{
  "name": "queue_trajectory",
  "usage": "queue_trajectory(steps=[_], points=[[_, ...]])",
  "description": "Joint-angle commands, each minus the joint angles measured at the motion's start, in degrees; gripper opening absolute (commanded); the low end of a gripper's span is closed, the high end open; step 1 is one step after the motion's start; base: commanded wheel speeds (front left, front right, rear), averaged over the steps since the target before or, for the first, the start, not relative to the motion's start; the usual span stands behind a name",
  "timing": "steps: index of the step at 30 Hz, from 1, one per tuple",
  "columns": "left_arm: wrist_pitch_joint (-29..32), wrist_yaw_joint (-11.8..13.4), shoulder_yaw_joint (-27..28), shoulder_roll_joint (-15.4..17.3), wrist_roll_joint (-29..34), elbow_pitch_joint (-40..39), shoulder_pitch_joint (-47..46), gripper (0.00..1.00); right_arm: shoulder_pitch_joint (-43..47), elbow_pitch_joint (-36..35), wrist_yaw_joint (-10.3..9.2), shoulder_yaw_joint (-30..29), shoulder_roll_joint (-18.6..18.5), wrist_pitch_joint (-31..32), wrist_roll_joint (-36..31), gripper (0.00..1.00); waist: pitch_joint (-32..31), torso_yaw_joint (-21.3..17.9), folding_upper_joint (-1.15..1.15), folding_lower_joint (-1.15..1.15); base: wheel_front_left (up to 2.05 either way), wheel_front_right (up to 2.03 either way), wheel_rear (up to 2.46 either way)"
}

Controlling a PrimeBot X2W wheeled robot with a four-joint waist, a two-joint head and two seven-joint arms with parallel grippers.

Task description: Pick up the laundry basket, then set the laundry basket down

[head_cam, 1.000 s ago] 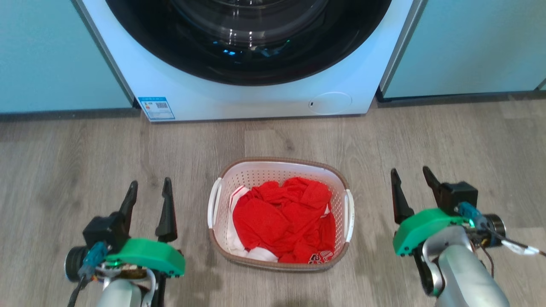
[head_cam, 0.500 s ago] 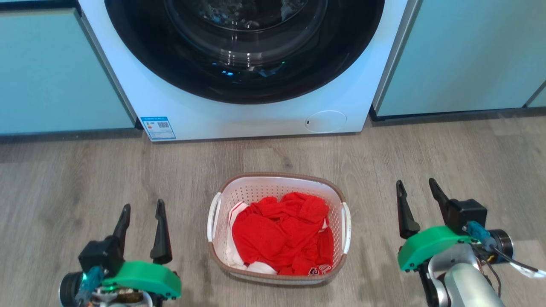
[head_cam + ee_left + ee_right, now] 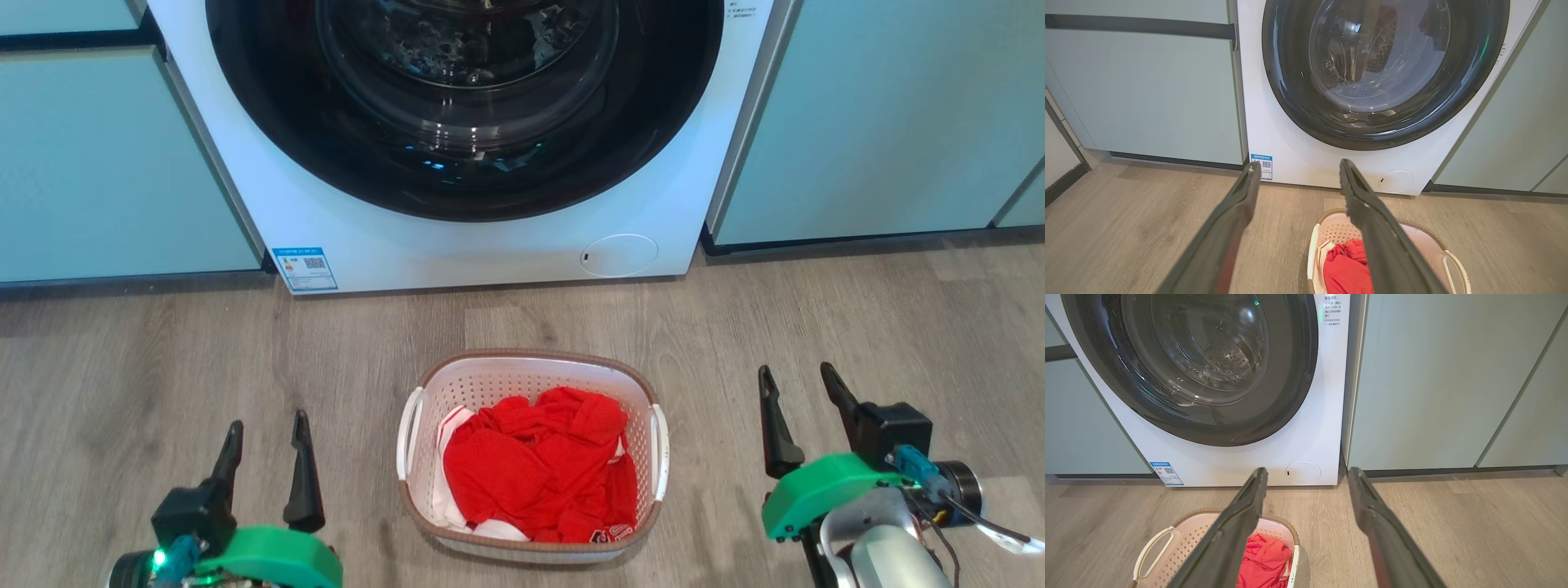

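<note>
The laundry basket [image 3: 531, 384] sits on the floor [image 3: 163, 351] between my left jaws and my right jaws, apart from both; both stand released. One basket, two white handles [image 3: 406, 433], one heap of red clothes [image 3: 539, 469] inside. One washing machine [image 3: 490, 253] stands beyond it, a pale cabinet [image 3: 114, 163] on either side.

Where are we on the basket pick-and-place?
Done: nothing visibly; the laundry basket sits on the floor before the washing machine, red clothes inside. In hand: nothing; left gripper and right gripper flank it, open, clear of its handles. Left: grasp, lift, set down, unless that has happened already.
</note>
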Motion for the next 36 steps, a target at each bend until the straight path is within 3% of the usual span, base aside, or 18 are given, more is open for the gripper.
queue_trajectory(steps=[1, 21, 22, 36], points=[[-0.5, 0.1, 2.3, 0.6, 0.5, -1.5, -1.6, 1.00, -0.9, -1.8, -0.10, 1.1, 0.0, -0.8, -0.2, 1.00, -0.1, 0.0, 0.00, 0.01, 0.00, 0.00, 0.00], [-0.5, 0.0, 1.8, 0.6, -0.2, 0.5, -1.7, 1.00, -0.8, -1.7, -0.10, 0.8, 0.0, -0.8, 0.0, 1.00, -0.1, 0.0, 0.00, 0.01, 0.00, 0.00, 0.00], [0.0, 0.0, -0.1, 0.1, 0.0, 2.0, 0.0, 0.00, 0.0, 0.0, 0.00, -0.3, 0.0, 0.0, 0.0, 0.00, -0.1, 0.0, 0.00, 0.01, 0.00, 0.00, 0.00], [2.1, -1.0, 0.8, -0.1, -7.4, 4.3, -1.1, 0.00, 0.1, 1.3, -0.01, -0.9, -0.1, 1.7, 7.8, 0.00, 0.0, 0.0, 0.00, 0.01, 0.00, 0.00, 0.00]])
